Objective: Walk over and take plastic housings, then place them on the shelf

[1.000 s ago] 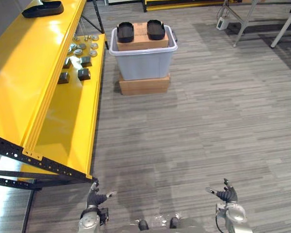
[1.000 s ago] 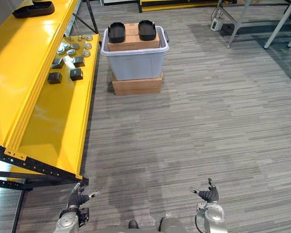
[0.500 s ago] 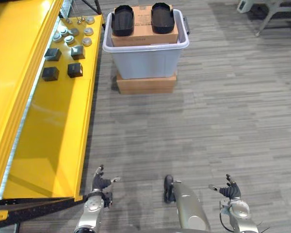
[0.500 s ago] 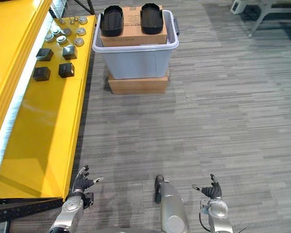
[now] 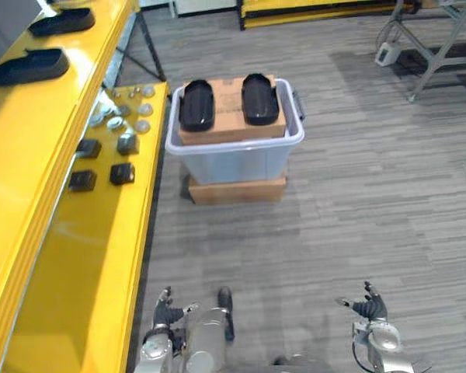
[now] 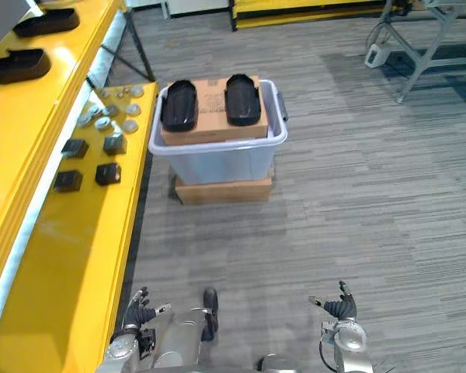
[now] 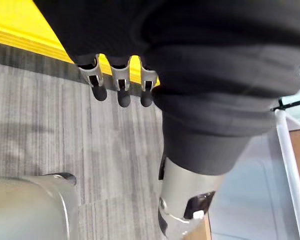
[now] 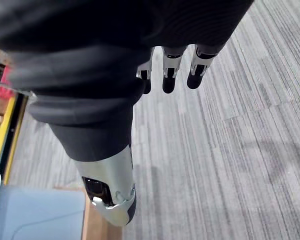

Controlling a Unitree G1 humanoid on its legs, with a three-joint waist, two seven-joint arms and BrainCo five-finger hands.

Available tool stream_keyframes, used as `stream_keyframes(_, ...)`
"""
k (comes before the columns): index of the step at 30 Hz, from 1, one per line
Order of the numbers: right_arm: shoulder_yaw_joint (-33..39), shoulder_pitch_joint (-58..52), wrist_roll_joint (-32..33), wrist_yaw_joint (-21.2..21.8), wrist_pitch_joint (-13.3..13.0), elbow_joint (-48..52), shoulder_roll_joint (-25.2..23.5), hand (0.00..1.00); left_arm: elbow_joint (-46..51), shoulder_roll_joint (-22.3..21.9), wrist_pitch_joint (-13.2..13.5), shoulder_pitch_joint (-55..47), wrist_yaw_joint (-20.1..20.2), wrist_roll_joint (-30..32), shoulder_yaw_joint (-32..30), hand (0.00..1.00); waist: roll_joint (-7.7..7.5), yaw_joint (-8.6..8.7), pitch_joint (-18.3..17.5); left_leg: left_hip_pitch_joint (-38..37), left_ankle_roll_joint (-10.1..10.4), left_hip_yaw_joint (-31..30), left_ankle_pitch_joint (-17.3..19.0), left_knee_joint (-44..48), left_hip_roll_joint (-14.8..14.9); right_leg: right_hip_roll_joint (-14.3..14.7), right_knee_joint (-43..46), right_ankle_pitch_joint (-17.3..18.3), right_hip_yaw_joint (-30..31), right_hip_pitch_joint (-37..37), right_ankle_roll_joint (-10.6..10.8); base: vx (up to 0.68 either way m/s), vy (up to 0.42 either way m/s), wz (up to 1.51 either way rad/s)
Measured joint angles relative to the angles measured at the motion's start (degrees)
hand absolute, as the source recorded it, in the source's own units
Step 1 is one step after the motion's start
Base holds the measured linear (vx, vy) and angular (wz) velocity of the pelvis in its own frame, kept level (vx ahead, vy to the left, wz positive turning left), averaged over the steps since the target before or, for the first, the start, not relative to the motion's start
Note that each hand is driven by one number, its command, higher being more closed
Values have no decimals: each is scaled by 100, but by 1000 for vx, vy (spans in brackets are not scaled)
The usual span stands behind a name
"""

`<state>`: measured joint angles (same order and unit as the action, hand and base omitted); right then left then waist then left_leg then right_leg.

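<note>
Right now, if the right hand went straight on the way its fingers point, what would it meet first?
Nothing near, it seems: ahead of the right hand lies grey floor. The plastic bin stands off to its left, outside that line. Metal frame legs stand far ahead, perhaps in line.

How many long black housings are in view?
4: left housing and right housing on the cardboard box in the bin; near housing and far housing on the upper shelf. More may be hidden.
</note>
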<state>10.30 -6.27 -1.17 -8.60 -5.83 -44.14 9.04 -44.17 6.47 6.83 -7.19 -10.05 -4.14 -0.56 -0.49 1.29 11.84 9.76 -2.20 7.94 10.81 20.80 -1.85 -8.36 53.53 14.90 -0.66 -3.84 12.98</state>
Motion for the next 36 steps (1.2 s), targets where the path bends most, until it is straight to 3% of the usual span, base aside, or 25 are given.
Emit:
stream_keyframes(1, -34, -40, 0, 1, 0, -1, -7, 0, 1, 14, 2, -22, -3, -10, 2, 0, 11, 7, 1, -197, -16, -8, 64, -46, 0, -7, 268, 83, -68, -119, -163, 501, 97, 3)
stream_keyframes(2, -131, -28, -1, 0, 0, -1, 3, 0, -11, 46, 1, -45, -5, -28, 6, 0, 28, 11, 4, -507, -11, -19, 101, -215, 0, -35, 406, 248, -215, -297, -470, 558, 51, 2)
stream_keyframes(3, -227, 50, -7, 1, -26, 4, 24, 0, -17, 73, 5, -24, -4, -61, 6, 0, 108, 40, 15, -931, -8, -53, 99, -517, 73, 26, -2, 474, -505, -612, -887, 432, 5, 7)
stream_keyframes(6, -227, 142, -12, 0, -42, 3, 41, 0, -28, 56, 10, 98, -3, -135, -10, 0, 246, 109, 63, -1229, -6, -157, 99, -707, 268, 190, -1178, 536, -702, -1148, -1039, 394, -74, 28)
stream_keyframes(8, -225, 116, -11, -1, -28, 2, 41, 0, -41, 43, 17, 171, -3, -153, -7, 0, 273, 135, 94, -1467, 40, -260, 125, -825, 409, 284, -2679, 10, -524, -1344, -902, 373, -137, 50)
stream_keyframes(9, -223, 37, -12, -3, -25, 2, 45, 0, -54, 60, 43, 162, -9, -150, -12, 0, 198, 146, 89, -1609, 330, -322, 265, -808, 420, 307, -3357, -951, -335, -1283, -909, 399, -194, 53)
stream_keyframes(10, -172, -36, -12, -11, -11, -44, 121, 0, -167, -16, 36, 181, -9, -150, -12, 0, 298, 166, 108, -1722, 593, -433, 434, -795, 555, 408, -3196, -1357, -385, -1174, -1175, 469, -233, 43)
stream_keyframes(11, -171, -15, -11, -13, 4, -40, 122, 0, -168, -26, 44, 158, -2, -145, -13, 0, 301, 136, 91, -1754, 624, -439, 405, -796, 621, 412, -3009, -1196, -412, -1202, -1235, 357, -237, 44)
stream_keyframes(12, -145, -32, -7, -14, 4, 35, 108, 0, -178, -51, 44, 167, -2, -140, -15, 0, 276, 193, 85, -1757, 801, -502, 298, -602, 643, 305, -2655, -795, -585, -1212, -1322, 271, -209, 49)
stream_keyframes(13, -82, -50, -2, -13, 5, 62, 95, 0, -162, -84, 44, 178, -3, -138, -23, 0, 283, 258, 92, -1687, 839, -513, 278, -333, 683, 271, -2627, -697, -703, -1111, -1344, 329, -273, 81)
stream_keyframes(15, -75, -253, 9, -13, 10, 306, -18, 0, -62, -251, 45, 192, 3, -135, -101, 0, 283, 296, 100, -1049, 1014, -376, -36, 1357, 983, 275, -2863, -504, -1058, -521, -1418, 302, -265, 79)
stream_keyframes(17, -130, -355, 30, -16, -13, 543, -126, 0, 85, -369, 47, 99, 5, -136, -167, 0, 257, 169, 109, -590, 940, 49, 55, 2535, 1425, 458, -3239, -488, -1143, 12, -1489, 255, -200, 10)
stream_keyframes(19, -102, -292, 66, -26, -44, 538, -194, 0, 80, -422, 41, 55, 6, -138, -166, 0, 232, 95, 83, -472, 729, 300, 184, 2230, 1505, 508, -3571, -514, -1138, 352, -1484, 231, -98, -15)
stream_keyframes(22, -39, -164, 63, -27, -39, 411, -175, 0, 17, -428, 41, 43, 3, -138, -182, 0, 317, 74, 35, -473, 753, -11, 37, 87, 1142, 565, -3767, -576, -926, 451, -1410, 231, 42, -37)
stream_keyframes(23, 74, -149, 66, -31, -36, 317, -155, 0, -71, -439, 41, 44, 2, -139, -183, 0, 470, 76, -11, -508, 712, -152, -667, -651, 1080, 693, -3798, -562, -824, 449, -1342, 299, 113, -56)
stream_keyframes(27, 101, -205, 85, -51, -2, 57, -263, 0, -267, -292, 28, 77, 3, -133, -222, 0, 217, 98, -135, -888, 568, 89, -760, -1191, 825, 514, -4195, -671, -494, 610, -1134, 183, 104, -26)
stream_keyframes(32, 225, -257, 289, -122, -4, 91, -270, 0, -268, -140, 16, 88, 2, -115, -228, 0, 238, 92, -162, -1128, 491, 253, -843, -1555, 673, 401, -4377, -714, -346, 694, -1065, 53, 71, -12)
stream_keyframes(36, 681, -443, 401, -170, -50, 1001, -248, 0, -264, -3, 16, -1, 1, -73, -238, 0, 239, 98, -209, -1313, 546, 292, -1085, -2036, 661, 450, -4377, -719, -315, 632, -1069, -21, -24, -6)
